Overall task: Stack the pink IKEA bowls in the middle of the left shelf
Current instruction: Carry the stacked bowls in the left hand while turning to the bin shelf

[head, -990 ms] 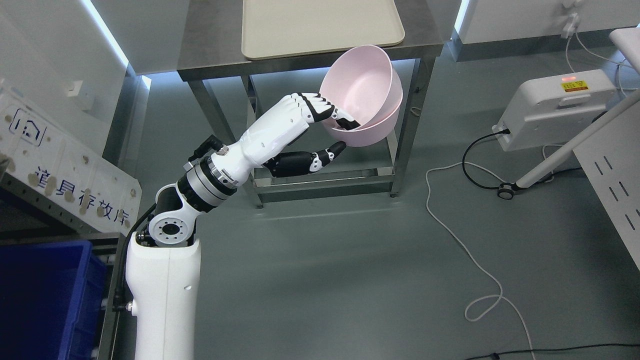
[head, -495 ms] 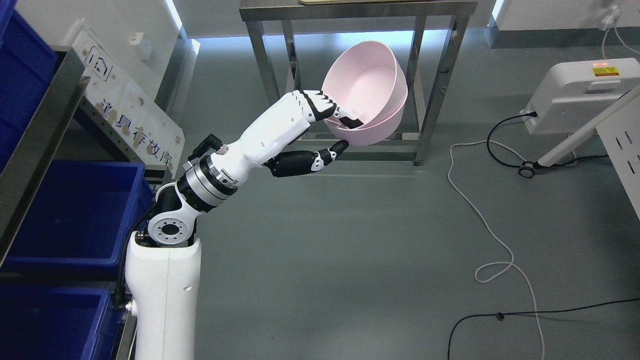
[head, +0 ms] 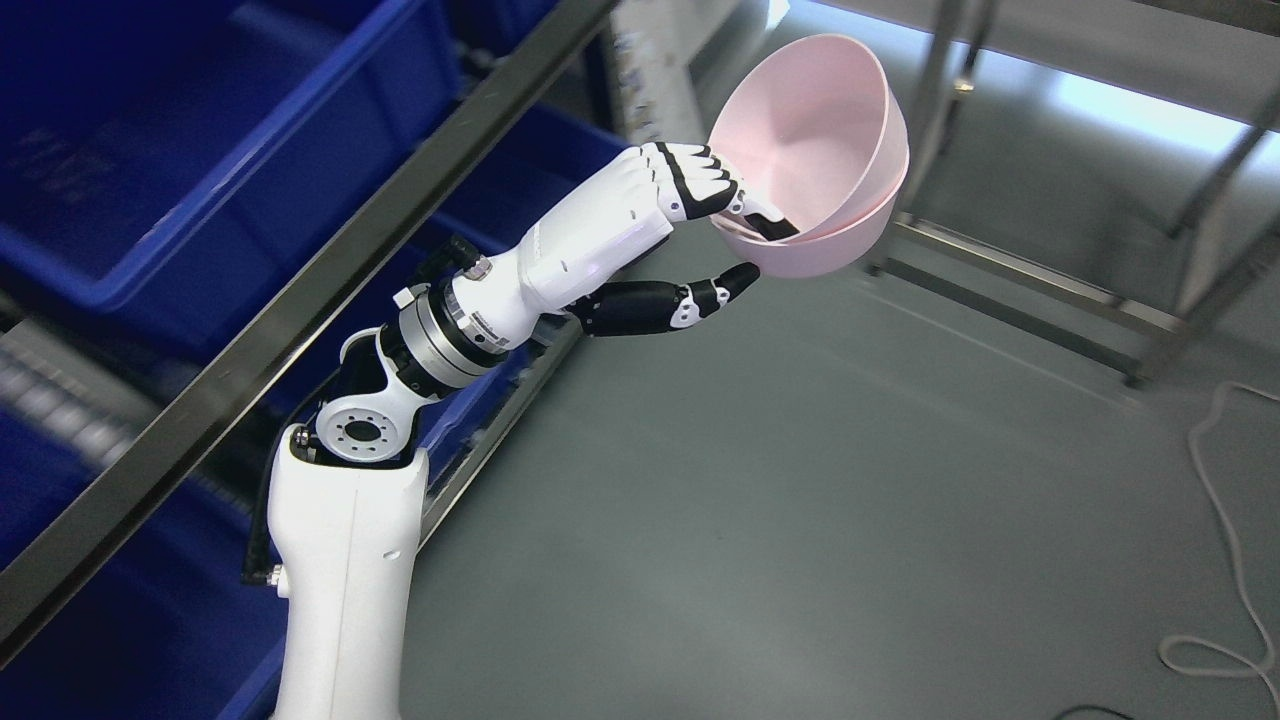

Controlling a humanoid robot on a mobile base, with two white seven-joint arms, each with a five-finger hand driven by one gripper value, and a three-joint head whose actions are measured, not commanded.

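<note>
Two nested pink bowls (head: 815, 160) are held in the air at the upper middle of the head view, tilted with the opening toward me. My left hand (head: 735, 240) is shut on their near rim, fingers (head: 700, 185) hooked inside the rim and the thumb (head: 715, 290) under the outer bowl. The left arm comes in from the lower left. The shelf with blue bins (head: 230, 150) fills the left of the picture, left of the bowls. The right arm is not in view.
A dark metal shelf rail (head: 330, 270) runs diagonally across the left. Blue bins sit above and below it. A steel table frame (head: 1010, 280) stands at the upper right on the grey floor. A white cable (head: 1225, 520) lies at the right edge.
The whole picture has swung left, so the camera has moved and the shelf bins now fill the left. The left hand keeps the same hold on the bowls.
</note>
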